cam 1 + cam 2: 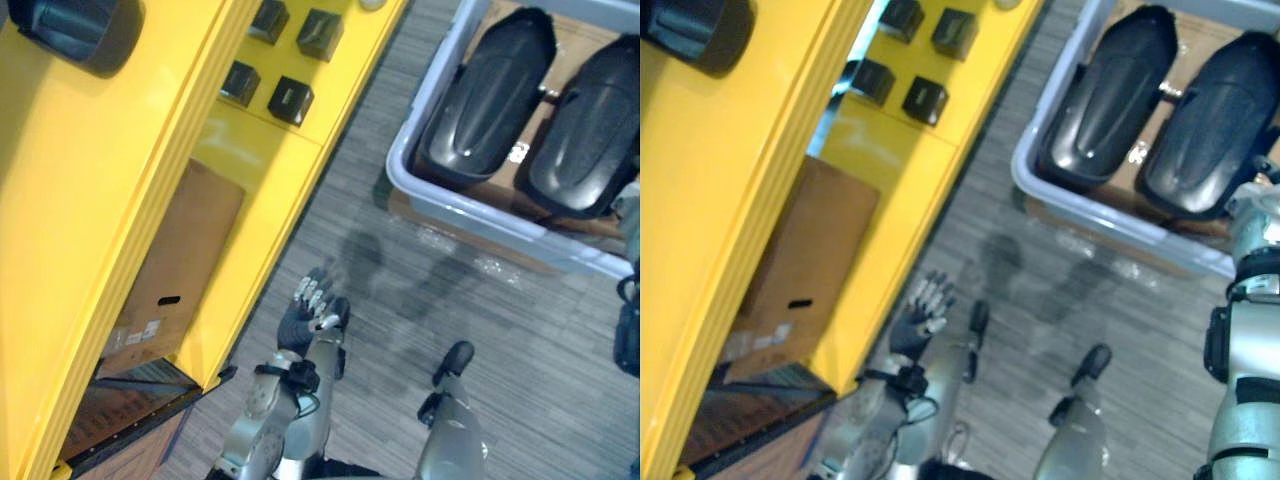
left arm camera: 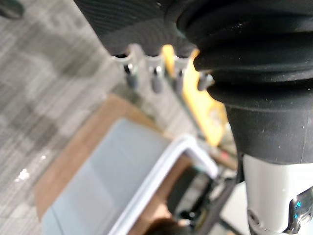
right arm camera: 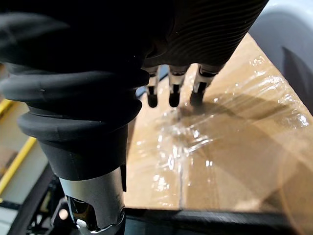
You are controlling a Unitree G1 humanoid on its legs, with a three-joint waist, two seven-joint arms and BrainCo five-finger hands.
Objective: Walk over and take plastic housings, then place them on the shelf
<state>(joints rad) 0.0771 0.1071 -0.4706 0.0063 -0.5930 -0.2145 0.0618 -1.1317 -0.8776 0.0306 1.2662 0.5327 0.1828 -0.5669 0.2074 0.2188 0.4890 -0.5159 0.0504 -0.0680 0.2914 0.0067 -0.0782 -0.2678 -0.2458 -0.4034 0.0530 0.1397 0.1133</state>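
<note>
Bright even light, perhaps overhead, glare on plastic film (image 3: 181, 142), glossy housings (image 1: 490, 95)

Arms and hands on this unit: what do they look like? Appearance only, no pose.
The left arm and right arm are silver-grey with rounded shells; the right arm has dark bands. The left hand and right hand have silver fingers with dark tips. A dark ribbed cover wraps each hand's back and wrist. A small blue light sits on the left wrist's silver section.

The right hand (image 3: 195, 34) hangs over brown cardboard (image 3: 234, 161) wrapped in glossy clear film (image 3: 186, 142), its fingers (image 3: 152, 98) loose and holding nothing. A grey bin (image 3: 288, 29) is beside it.
</note>
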